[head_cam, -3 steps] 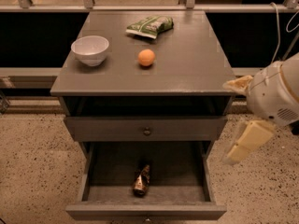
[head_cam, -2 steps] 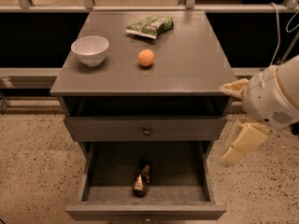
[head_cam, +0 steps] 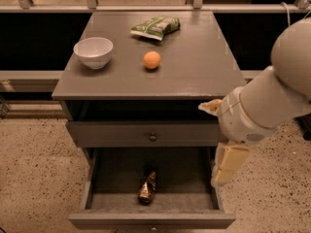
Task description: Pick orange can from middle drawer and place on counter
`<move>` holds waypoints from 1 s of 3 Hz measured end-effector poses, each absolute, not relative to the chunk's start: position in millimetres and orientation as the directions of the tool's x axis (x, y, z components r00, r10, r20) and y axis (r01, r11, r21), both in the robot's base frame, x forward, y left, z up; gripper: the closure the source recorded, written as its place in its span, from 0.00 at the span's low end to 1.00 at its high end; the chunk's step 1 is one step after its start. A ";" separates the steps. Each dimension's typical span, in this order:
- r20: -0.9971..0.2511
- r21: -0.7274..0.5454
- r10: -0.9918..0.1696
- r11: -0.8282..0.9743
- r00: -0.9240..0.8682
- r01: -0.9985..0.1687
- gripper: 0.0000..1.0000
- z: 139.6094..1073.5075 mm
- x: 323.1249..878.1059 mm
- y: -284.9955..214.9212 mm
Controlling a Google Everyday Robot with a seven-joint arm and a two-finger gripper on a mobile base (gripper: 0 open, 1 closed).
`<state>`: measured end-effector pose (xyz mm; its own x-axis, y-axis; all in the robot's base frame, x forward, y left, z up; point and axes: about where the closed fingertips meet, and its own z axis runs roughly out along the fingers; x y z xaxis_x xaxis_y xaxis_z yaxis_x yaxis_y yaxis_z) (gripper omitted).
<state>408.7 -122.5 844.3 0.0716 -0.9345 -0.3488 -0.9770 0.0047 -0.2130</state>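
Observation:
The orange can (head_cam: 147, 187), coppery and crumpled, lies on its side on the grey floor of the open middle drawer (head_cam: 116, 178), near the front middle. My gripper (head_cam: 214, 142) hangs at the drawer's right side, to the right of the can and above it, apart from it. Its cream fingers (head_cam: 227, 165) are spread wide and hold nothing. The grey counter (head_cam: 199, 67) is the cabinet top above.
On the counter stand a white bowl (head_cam: 93, 51) at the left, a smooth orange ball (head_cam: 152, 60) in the middle and a green snack bag (head_cam: 155, 26) at the back. The upper drawer front with a knob (head_cam: 152, 137) is shut. Speckled floor surrounds the cabinet.
My arm has moved left, toward the cabinet's right side and the open drawer. The can and the things on the counter have not moved.

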 end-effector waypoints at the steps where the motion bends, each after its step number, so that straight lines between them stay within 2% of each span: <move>1: -0.410 -0.243 -0.901 -0.038 0.138 -0.969 0.00 794.9 415.8 -122.1; 2: -0.438 -0.271 -0.879 -0.070 0.188 -0.960 0.00 794.3 415.9 -119.6; 3: -0.388 -0.236 -0.908 -0.068 0.158 -0.969 0.00 769.1 427.4 -124.9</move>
<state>427.4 -124.9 769.1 0.1582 -0.9080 -0.3880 -0.9693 -0.0680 -0.2362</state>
